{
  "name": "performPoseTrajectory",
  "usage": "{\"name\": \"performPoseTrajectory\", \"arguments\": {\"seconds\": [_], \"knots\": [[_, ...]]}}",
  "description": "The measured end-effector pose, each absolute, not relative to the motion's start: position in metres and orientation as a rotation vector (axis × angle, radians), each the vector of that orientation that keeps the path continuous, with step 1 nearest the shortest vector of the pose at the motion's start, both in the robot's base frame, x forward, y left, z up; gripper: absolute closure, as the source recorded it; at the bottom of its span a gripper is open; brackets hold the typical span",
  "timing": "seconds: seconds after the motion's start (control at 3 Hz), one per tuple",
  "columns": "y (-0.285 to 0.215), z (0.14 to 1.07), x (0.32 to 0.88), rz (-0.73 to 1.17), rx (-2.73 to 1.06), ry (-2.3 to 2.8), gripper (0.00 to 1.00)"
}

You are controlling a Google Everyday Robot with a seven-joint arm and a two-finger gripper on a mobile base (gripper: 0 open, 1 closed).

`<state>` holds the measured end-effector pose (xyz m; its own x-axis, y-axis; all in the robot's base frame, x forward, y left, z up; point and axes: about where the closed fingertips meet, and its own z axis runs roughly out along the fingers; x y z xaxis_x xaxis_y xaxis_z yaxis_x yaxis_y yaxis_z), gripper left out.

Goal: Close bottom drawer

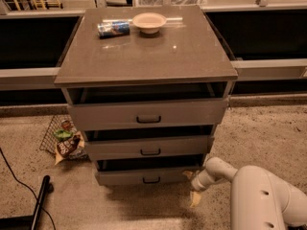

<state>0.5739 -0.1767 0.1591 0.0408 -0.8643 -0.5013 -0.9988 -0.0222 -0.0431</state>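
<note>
The bottom drawer is the slimmest grey front of three, low on the cabinet, with a small dark pull handle. It stands slightly pulled out, with a dark gap above it. The mid drawer and the top drawer also stand out a little. My white arm comes in from the lower right. My gripper is low near the floor, just right of the bottom drawer's right end.
The cabinet top carries a pale bowl and a lying blue can. A wire basket with snack bags sits on the floor at the left. A black cable and pole lie at lower left.
</note>
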Motion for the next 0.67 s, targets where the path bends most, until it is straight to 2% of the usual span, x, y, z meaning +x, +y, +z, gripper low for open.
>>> {"name": "performPoseTrajectory", "arguments": {"seconds": [0.67], "knots": [[-0.19, 0.16, 0.604, 0.444, -1.878, 1.887, 0.0]]}}
